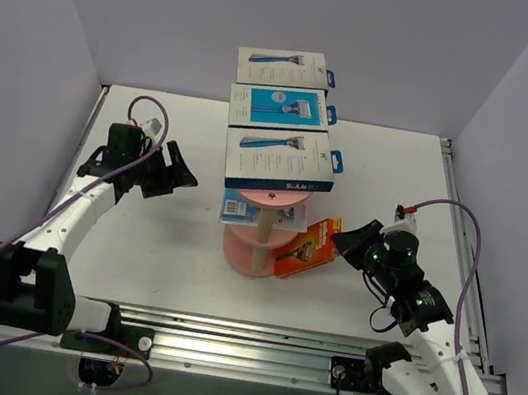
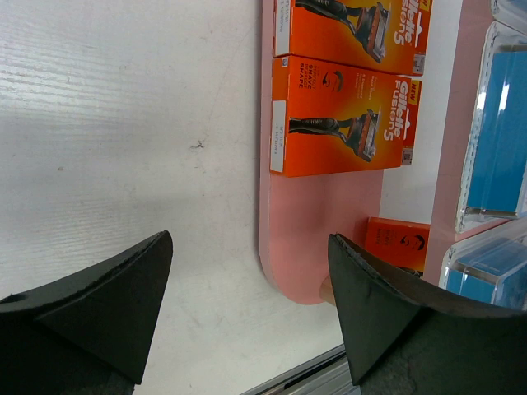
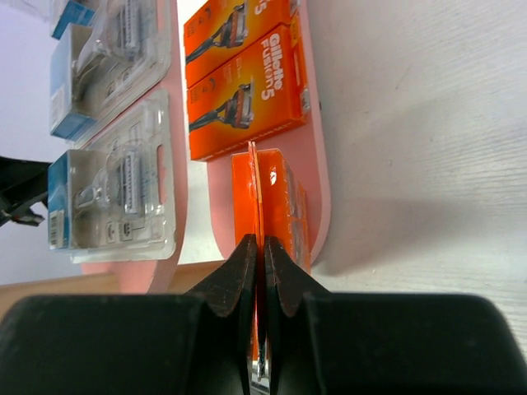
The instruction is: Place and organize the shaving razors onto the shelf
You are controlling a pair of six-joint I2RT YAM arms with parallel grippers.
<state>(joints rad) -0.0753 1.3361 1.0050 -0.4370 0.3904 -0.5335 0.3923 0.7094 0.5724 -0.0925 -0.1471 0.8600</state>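
Note:
The pink shelf (image 1: 256, 254) stands mid-table with a beige post. Its top tier carries three white-and-blue razor boxes (image 1: 282, 160) in a row. Clear blister packs (image 3: 115, 197) with blue inserts lie on the middle tier. Two orange razor packs (image 3: 245, 90) lie flat on the bottom tier (image 2: 321, 230). My right gripper (image 3: 263, 240) is shut on the thin edge of another orange pack (image 1: 308, 249), held tilted at the bottom tier's near end. To the left of the shelf my left gripper (image 1: 186, 169) is open with nothing between its fingers, facing the bottom tier.
White walls close in the table at the left, back and right. A metal rail (image 1: 250, 342) runs along the near edge by the arm bases. Bare white tabletop (image 1: 165, 242) lies between the left arm and the shelf.

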